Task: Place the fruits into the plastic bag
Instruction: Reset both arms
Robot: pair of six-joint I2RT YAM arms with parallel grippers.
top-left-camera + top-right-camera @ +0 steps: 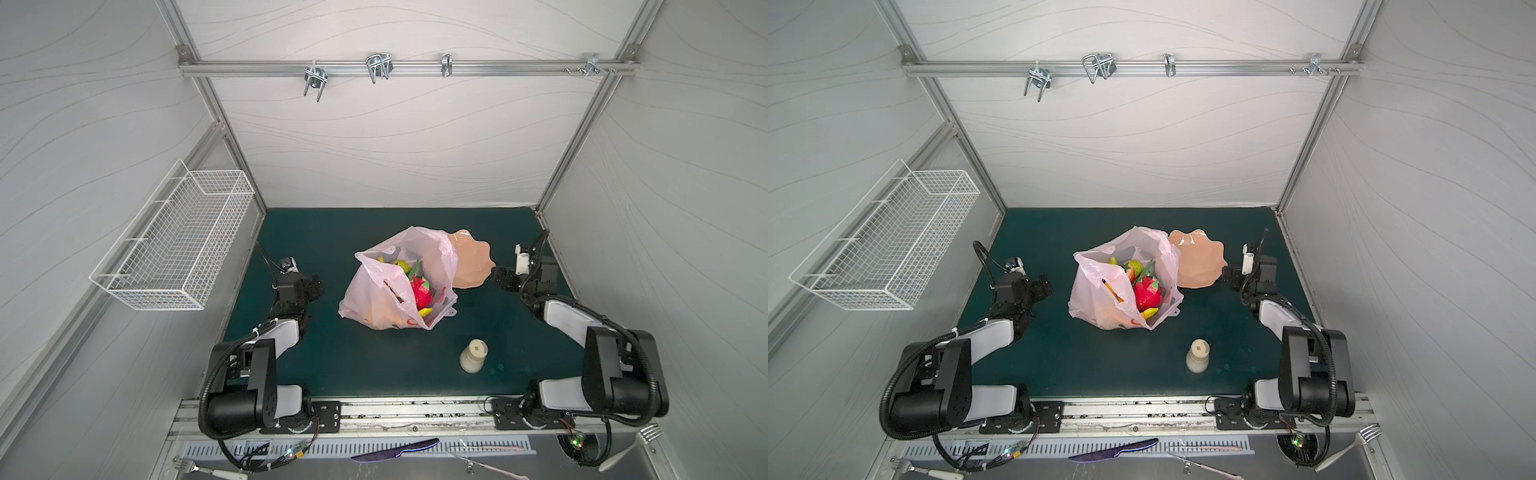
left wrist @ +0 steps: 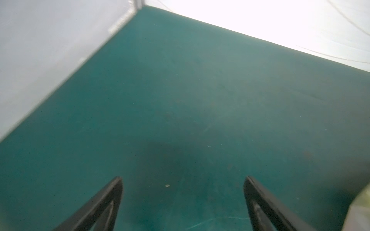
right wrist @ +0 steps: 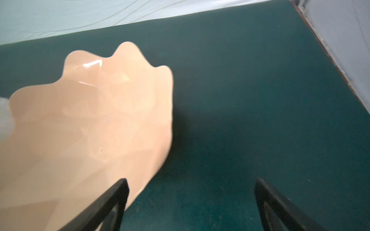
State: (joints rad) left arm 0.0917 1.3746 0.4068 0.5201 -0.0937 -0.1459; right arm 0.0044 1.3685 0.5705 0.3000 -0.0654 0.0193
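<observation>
A thin, crinkled, translucent pale-pink plastic bag is seen slumped at the middle of the matt dark-green worktop, its mouth gaping upward. The small glossy fruits are heaped inside it. A red dragon fruit with green leaves is seen uppermost, a yellow banana at the near edge of the mouth, and a rounded green pear towards the back. A red printed mark is shown on the bag's near side.

A smooth, shiny peach plate with a wavy rim is partly covered by the bag's far right side. A cream bottle is stood upright nearer the front, well apart from the bag. A white wire basket is fixed to the left wall.

The left jaws are spread wide over bare worktop, and nothing is held between them. The right jaws are likewise spread wide and empty. They are placed just beside the plate's rim, and whether it is touched cannot be told.
</observation>
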